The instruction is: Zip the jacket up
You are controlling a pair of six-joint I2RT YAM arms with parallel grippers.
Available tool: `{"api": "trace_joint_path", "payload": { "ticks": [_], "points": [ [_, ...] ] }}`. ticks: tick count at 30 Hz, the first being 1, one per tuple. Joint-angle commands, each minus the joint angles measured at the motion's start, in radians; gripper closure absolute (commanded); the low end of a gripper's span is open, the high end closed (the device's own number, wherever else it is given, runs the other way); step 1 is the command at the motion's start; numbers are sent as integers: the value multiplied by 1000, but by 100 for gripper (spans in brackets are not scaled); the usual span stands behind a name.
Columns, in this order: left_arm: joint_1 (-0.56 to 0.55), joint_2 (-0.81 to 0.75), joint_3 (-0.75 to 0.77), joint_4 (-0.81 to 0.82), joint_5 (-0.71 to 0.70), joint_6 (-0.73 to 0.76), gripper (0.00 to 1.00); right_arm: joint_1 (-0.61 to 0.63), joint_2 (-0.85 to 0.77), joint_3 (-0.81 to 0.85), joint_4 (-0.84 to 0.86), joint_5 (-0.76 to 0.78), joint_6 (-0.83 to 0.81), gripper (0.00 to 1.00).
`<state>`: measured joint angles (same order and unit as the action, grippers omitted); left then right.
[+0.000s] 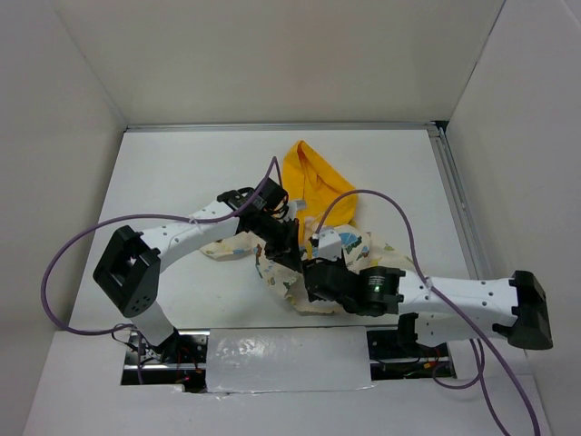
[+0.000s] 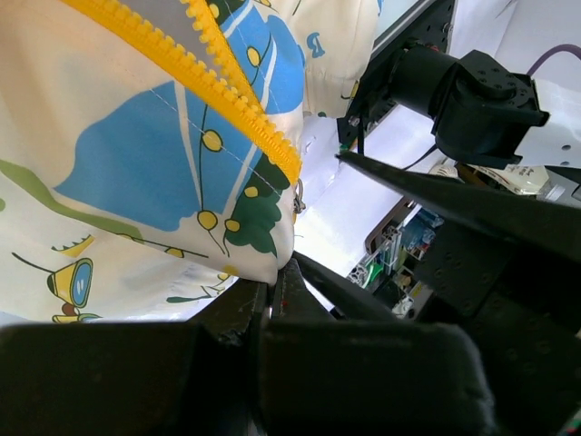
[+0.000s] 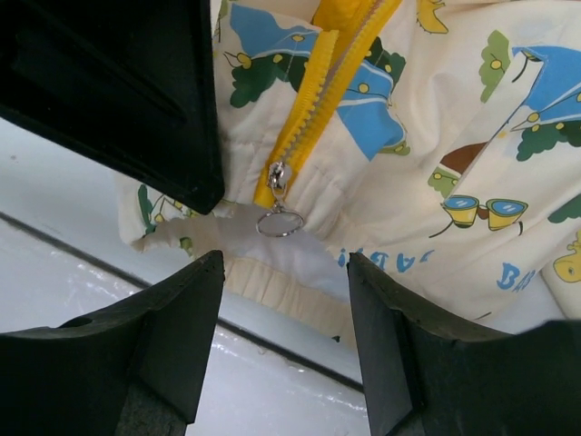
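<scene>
The white worktop (image 1: 182, 163) is occupied at its middle by the crumpled jacket (image 1: 275, 280), whose yellow hood (image 1: 313, 177) is spread toward the top of the overhead frame. The left claw (image 2: 272, 289) is clamped on the jacket's bottom hem. The right claw (image 3: 283, 263) is held with its fingers apart at the bottom of its own view, with nothing gripped. The yellow zipper (image 3: 318, 91) is parted above the slider (image 3: 279, 174), which is seated low, near the hem. A small metal ring (image 3: 280, 222) is hung from the slider, just above the gap between the right fingers.
</scene>
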<state>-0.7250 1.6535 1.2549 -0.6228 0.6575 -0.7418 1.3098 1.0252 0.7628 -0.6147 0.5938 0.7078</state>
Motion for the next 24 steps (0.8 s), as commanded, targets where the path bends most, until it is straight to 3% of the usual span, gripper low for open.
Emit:
{"api": "trace_joint_path", "payload": {
  "ticks": [1,3,7,14,18,21,22,24],
  "points": [
    [-1,-29,6,0,28,-25,100,23,73,72,3,110,30,37],
    [1,-34,0,1,30,-25,100,29,107,87,18,126,32,39],
    [1,-41,-11,9,39,-24,100,40,174,124,-23,227,105,54],
    [1,-52,-23,14,45,-22,100,45,213,128,-43,250,140,69],
    [1,-61,-23,14,42,-18,100,45,217,138,-63,277,160,71],
    [1,-61,-22,6,41,-11,100,49,205,135,-56,284,150,80],
    [1,-61,-22,5,37,-10,100,51,199,135,-42,276,116,90],
    [1,-57,-25,0,34,-4,100,52,182,133,-28,249,90,98]
  ]
}}
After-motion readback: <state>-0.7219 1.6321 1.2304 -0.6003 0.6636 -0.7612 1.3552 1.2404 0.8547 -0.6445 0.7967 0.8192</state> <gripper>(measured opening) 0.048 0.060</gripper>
